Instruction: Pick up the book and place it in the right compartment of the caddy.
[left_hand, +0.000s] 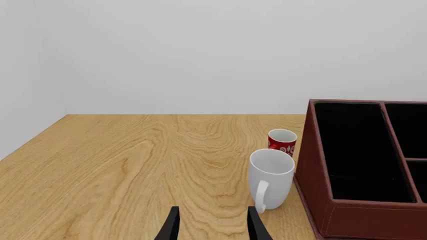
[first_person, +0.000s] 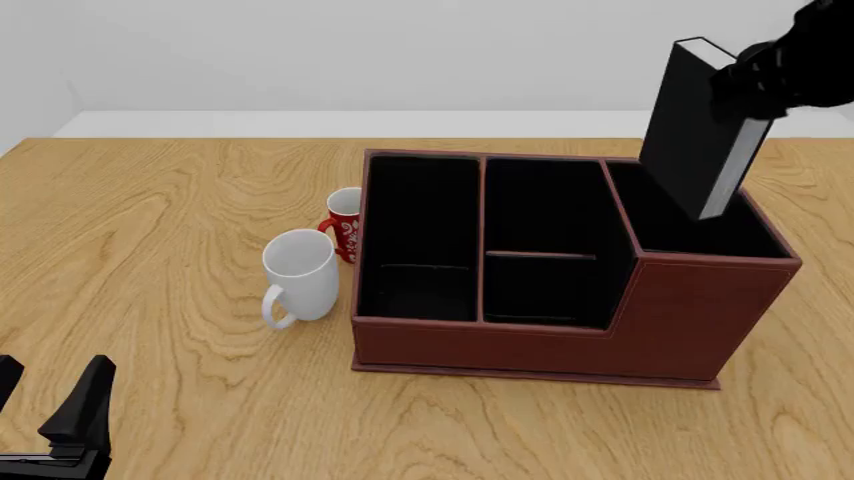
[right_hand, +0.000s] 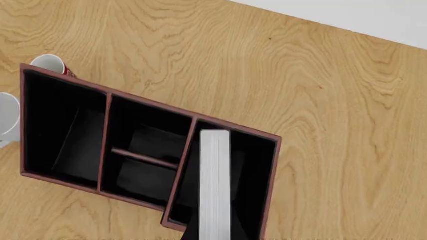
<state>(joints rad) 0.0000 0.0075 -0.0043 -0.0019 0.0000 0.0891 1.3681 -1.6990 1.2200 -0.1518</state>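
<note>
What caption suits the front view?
Right gripper holds the thin black hardback book tilted above the reddish-brown leather-look caddy's tall right compartment.

wooden table (first_person: 174, 200), caddy (first_person: 561, 335), white mug (first_person: 302, 277), red mug (first_person: 344, 222)

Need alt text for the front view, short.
The right gripper holds the black book tilted above the right compartment of the reddish-brown caddy, its lower corner dipping inside. A white mug and a red mug stand left of the caddy on the wooden table.
</note>
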